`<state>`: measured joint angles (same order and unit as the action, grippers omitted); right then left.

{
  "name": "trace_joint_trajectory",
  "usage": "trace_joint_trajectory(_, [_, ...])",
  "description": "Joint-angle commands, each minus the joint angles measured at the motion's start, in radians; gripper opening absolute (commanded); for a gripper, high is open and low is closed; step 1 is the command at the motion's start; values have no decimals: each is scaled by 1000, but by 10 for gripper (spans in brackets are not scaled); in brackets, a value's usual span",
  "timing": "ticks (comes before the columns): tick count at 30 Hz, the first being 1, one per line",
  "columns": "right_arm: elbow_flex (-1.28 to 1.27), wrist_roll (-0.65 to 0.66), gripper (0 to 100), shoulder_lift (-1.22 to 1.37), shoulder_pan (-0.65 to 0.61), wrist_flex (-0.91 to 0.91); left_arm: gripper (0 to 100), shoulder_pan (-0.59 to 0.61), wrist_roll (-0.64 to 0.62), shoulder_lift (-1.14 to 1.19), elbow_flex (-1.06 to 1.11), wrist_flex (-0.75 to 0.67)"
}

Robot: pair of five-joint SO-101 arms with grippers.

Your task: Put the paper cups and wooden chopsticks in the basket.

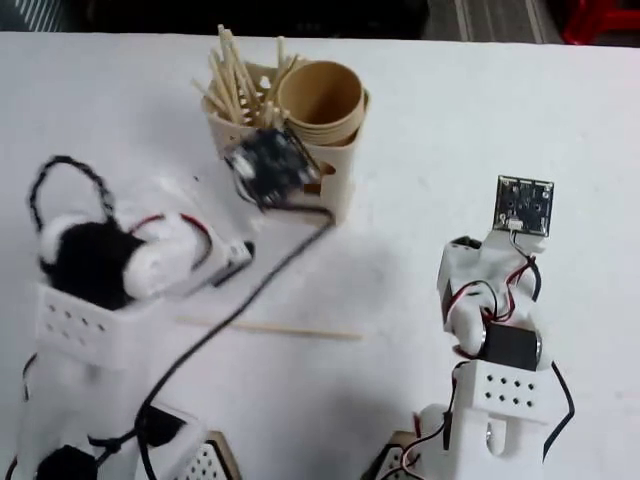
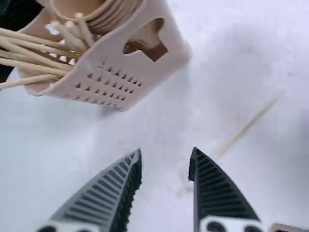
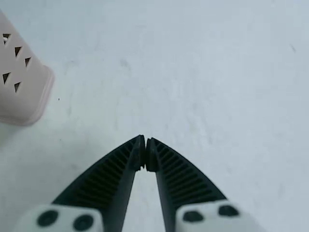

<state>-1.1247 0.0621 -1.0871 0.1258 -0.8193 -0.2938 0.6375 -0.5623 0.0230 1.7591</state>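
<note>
The thin chopstick (image 1: 270,328) lies flat on the tabletop (image 1: 450,120), at 6 o'clock from the basket (image 1: 335,180). I think it could roll or slip when pinched. The left arm (image 1: 170,250) has its jaws open, and the right arm (image 1: 490,300) has them closed on nothing. I count one loose chopstick and one basket. The basket holds one stack of paper cups (image 1: 320,100) and many sticks (image 1: 235,80), too bunched to count.

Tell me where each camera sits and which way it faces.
High view: fixed above the table, looking down on the basket, a loose chopstick and both arms.
Left wrist view: on the left arm, facing the table beside the basket; its open jaws show.
Right wrist view: on the right arm, facing bare table; its shut jaws show.
Shared: basket in all three; loose chopstick in high and left wrist.
</note>
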Motion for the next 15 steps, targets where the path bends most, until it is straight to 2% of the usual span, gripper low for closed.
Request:
trace_joint_trajectory(1, [6,2,18,-8,-7,19,173,-48,11,-45,152,-21])
trace_joint_trajectory(7, [6,2,18,-8,-7,19,177,-68,107,-119,453,-129])
trace_joint_trajectory(15, [5,2,18,-8,-5,38,221,-71,123,-58,858,-525])
